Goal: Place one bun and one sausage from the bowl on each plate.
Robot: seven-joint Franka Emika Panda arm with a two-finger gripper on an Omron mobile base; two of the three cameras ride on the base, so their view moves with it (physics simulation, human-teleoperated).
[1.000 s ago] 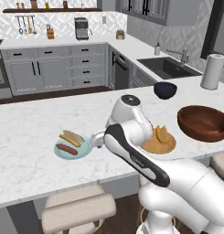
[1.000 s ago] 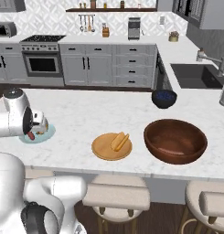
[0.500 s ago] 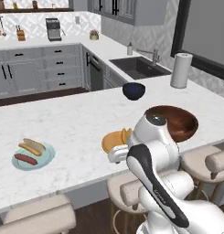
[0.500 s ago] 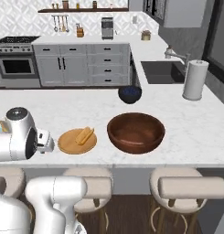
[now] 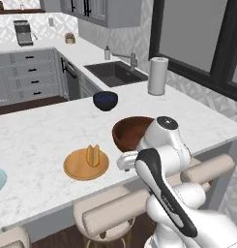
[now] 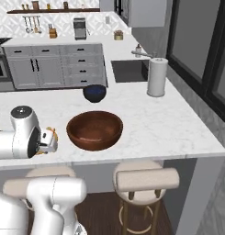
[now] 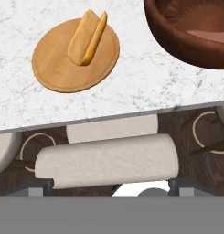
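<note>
Bare worktop (image 5: 37,140) stretches behind the orange plate (image 5: 86,163) toward the far edge. The wooden bowl (image 6: 94,130) and blue bowl (image 6: 94,93) block the middle; a paper-towel roll (image 6: 157,76) stands near the far right edge.

No readable text, label, brand, number or sign anywhere: none on the bowl (image 6: 94,130), the orange-tan plate (image 7: 75,55), the bun (image 7: 87,38), the paper towel roll (image 6: 157,76) or the cabinets.

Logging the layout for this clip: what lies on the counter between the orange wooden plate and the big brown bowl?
Nothing: in the hand view, only bare white marble counter separates the wooden plate, which carries a bun, from the brown bowl. The left base view agrees.
</note>
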